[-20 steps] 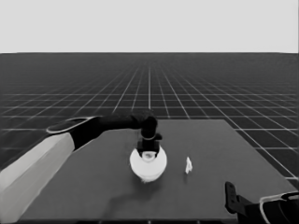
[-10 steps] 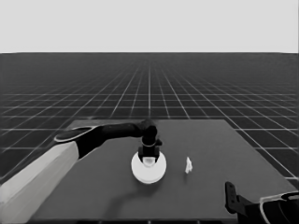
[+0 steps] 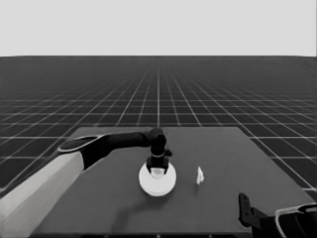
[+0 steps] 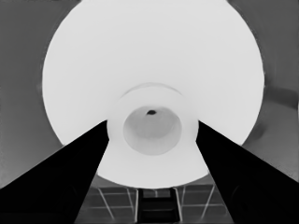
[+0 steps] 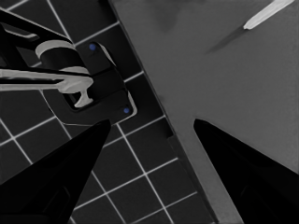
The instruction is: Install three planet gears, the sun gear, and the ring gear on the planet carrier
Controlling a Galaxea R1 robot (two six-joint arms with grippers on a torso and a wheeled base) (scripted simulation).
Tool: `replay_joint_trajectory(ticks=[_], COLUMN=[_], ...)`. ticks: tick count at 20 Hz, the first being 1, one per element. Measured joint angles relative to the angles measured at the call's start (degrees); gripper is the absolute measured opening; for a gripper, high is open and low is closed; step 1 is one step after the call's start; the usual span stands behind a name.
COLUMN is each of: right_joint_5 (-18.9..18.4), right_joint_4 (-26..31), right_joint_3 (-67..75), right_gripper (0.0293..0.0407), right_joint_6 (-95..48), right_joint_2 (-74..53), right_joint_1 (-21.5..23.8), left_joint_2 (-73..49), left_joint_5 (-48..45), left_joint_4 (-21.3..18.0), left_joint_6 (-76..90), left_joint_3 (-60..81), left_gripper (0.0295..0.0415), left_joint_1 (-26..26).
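Left tool [image 3: 157, 171] astride larger round part's [image 3: 157, 182] hub, fingers apart.

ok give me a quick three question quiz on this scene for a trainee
1. True or false: the left end effector is over the raised hub of the larger white round part.
2. Which lies on the dark table to the right of that part? A) a thin white piece B) a toothed gear C) a second round part
3. Fill in: the right end effector is parked at the table's near ____ corner.

Key: 1 true; 2 A; 3 right. In the left wrist view the black fingers flank the hub with no gap on either side.
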Motion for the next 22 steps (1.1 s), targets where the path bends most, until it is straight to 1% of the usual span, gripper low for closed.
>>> replay_joint_trajectory(ticks=[22], right_joint_5=[0.00], right_joint_4=[0.00], right_joint_3=[0.00], right_gripper=[0.0385], right_joint_6=[0.00], right_joint_2=[0.00], right_joint_1=[0.00], left_joint_2=[-0.03], left_joint_5=[0.00], left_joint_4=[0.00], left_joint_6=[10.99], left_joint_3=[-0.02], left_gripper=[0.0348], left_joint_1=[0.22])
